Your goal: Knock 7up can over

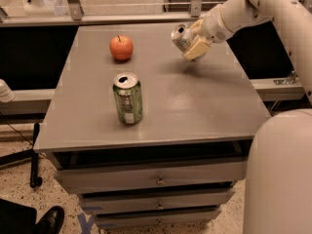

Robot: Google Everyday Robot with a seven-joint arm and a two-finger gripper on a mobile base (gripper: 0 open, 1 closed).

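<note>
Nearest, the drawer cabinet (195,111) carried a green can (128,100) upright near its front edge, well apart from the work and not the target. Farther back an apple (121,48) sat at the left. At the far right the gripper (188,45) was closed around the 7up can (179,35), which was tilted with its silver top facing left, evidently to tip it. The can's base was clear of the tabletop.

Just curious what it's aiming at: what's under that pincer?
The pincer hangs over the table's far right part. Under it, only grey tabletop and shadow show. The other green can stands apart, nearer the camera. Whatever the pincer itself covers is hidden.
</note>
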